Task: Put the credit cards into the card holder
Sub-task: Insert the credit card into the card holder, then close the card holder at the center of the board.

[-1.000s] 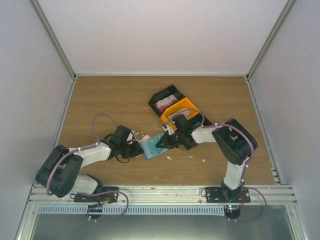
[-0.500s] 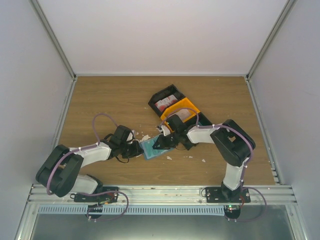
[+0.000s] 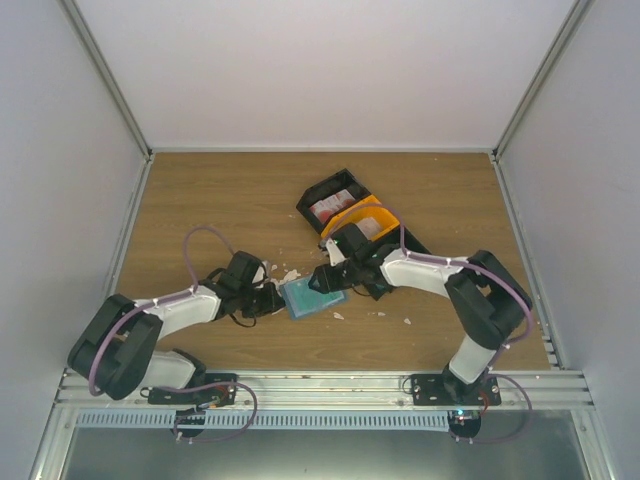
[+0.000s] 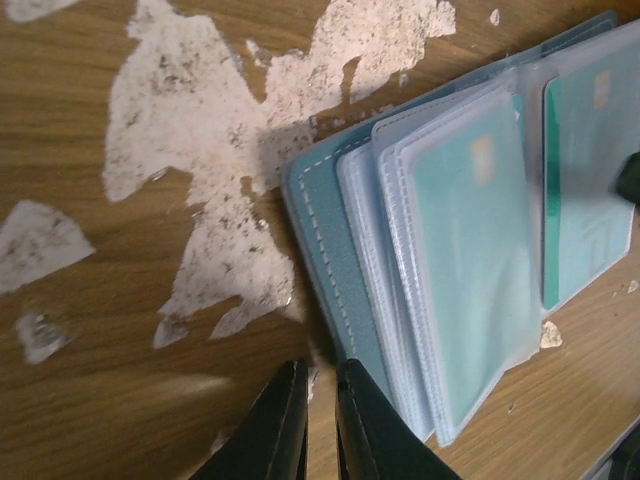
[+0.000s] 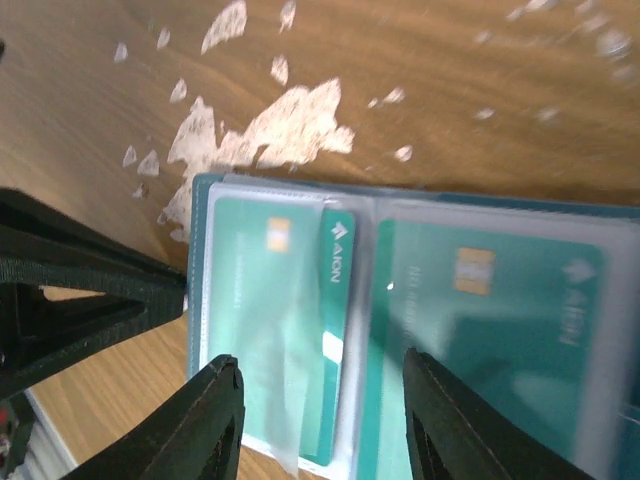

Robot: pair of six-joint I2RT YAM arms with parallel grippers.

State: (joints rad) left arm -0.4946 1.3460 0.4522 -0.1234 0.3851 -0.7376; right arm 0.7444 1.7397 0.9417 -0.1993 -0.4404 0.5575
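Teal credit cards [image 5: 338,270] looked thin, stiff, slick: best pinched edgewise; left gripper [image 4: 318,420] stood by the card holder [image 3: 305,298] at its nine-o'clock edge, right gripper [image 5: 320,420] stood spread

R gripper [image 5: 325,420] | jaws opened | rose over card holder [image 3: 303,298]

You've got 1 card holder [image 3: 312,296], 2 teal cards [image 5: 270,340] visible in its sleeves, 1 black-and-orange tray [image 3: 325,187].

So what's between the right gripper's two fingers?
The open card holder, with a teal credit card partly in its clear sleeve, seen in the right wrist view.
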